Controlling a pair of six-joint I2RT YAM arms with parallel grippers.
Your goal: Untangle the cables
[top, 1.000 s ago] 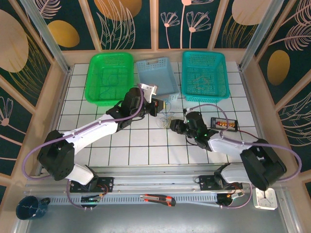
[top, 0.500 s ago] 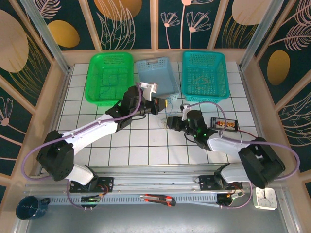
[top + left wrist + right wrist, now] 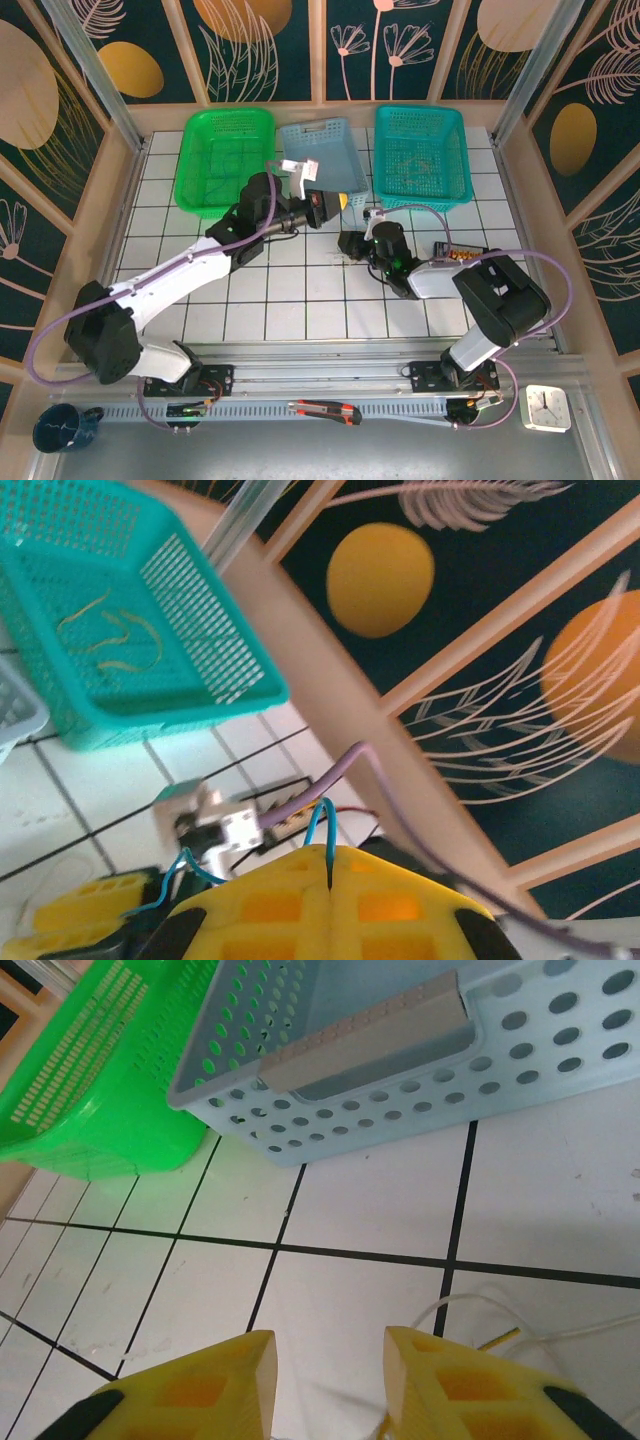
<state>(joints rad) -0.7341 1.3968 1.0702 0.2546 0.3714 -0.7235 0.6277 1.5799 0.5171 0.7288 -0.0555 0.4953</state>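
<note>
In the left wrist view my left gripper (image 3: pixel 330 855) is shut on a thin blue-green cable (image 3: pixel 322 823) that loops up out of the closed yellow fingertips. From above, that gripper (image 3: pixel 341 203) hangs raised just in front of the light-blue basket (image 3: pixel 325 152). My right gripper (image 3: pixel 348 243) sits low on the tiles just below it. Seen from the right wrist, the right gripper (image 3: pixel 328 1348) stands open over a white tile. A whitish cable (image 3: pixel 470 1302) and a yellowish one (image 3: pixel 500 1338) curve past its right finger (image 3: pixel 450 1380). A faint whitish strand lies low between the fingers.
A green basket (image 3: pixel 225 158) stands at the back left and a teal basket (image 3: pixel 421 155) holding yellowish wires at the back right. A black connector box (image 3: pixel 463 255) lies right of the right arm. A box cutter (image 3: pixel 325 410) rests on the front rail.
The left gripper rose and swung toward the light-blue basket with its cable. The right gripper slid left to a spot under it, and its jaws narrowed.
</note>
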